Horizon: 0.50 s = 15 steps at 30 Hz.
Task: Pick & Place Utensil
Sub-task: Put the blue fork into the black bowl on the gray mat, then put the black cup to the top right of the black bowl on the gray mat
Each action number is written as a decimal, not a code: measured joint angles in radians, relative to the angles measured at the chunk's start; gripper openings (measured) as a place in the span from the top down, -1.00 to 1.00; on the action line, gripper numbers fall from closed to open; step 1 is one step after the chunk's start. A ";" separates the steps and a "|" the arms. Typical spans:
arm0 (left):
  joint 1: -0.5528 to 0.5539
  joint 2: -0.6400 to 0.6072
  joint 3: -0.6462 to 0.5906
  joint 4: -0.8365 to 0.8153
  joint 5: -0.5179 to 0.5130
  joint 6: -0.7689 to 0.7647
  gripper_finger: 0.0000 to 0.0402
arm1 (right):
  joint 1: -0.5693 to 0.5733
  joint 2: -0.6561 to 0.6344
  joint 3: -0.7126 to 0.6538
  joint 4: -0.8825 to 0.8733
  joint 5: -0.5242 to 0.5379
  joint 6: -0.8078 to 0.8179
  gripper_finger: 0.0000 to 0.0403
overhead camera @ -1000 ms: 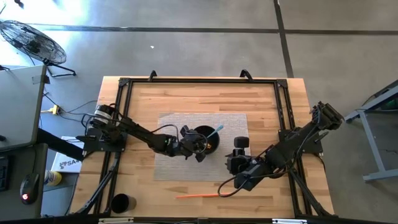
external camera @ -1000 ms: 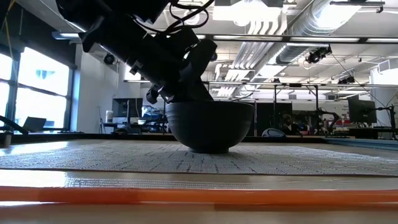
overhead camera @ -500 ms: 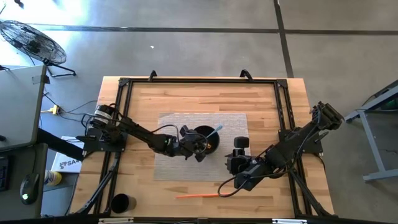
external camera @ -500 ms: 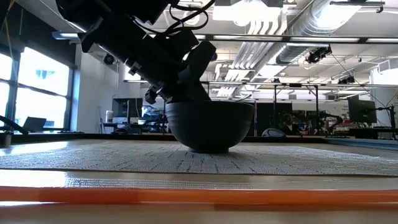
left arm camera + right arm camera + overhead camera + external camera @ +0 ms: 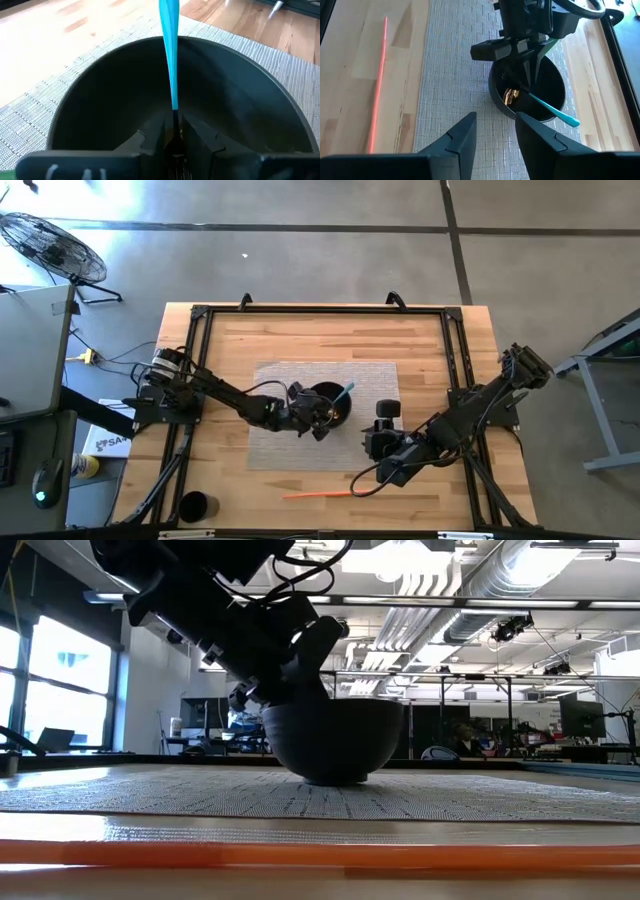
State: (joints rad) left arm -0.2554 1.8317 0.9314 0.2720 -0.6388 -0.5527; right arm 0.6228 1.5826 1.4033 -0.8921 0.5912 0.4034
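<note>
Two arms in frame. Left gripper (image 5: 318,416) reached into dark bowl (image 5: 331,403) on woven mat (image 5: 300,380); jaws were opening to let go of lower end of blue-handled utensil (image 5: 170,50), handle running straight out from between them and over bowl's far rim. Gold object (image 5: 512,96) lay on bowl floor just beside fingertips. Right gripper (image 5: 495,131) hovered near bowl, jaws parted and empty. Orange straw (image 5: 318,494) lay on wooden table (image 5: 420,340), well apart from both grippers.

Bright even daylight, ceiling lights glaring in low view, blurred foreground, backlit silhouettes
</note>
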 joint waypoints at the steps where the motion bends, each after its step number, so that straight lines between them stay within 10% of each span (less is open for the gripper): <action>1: 0.000 0.000 0.000 0.009 0.000 0.010 0.67 | 0.000 0.000 0.000 0.000 0.000 0.000 0.36; 15: -0.063 -0.163 0.196 -0.413 0.178 0.129 0.65 | 0.000 0.000 0.000 0.010 -0.010 -0.001 0.36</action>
State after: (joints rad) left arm -0.3181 1.6688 1.1275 -0.1411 -0.4611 -0.4238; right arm 0.6227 1.5829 1.4033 -0.8817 0.5817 0.4026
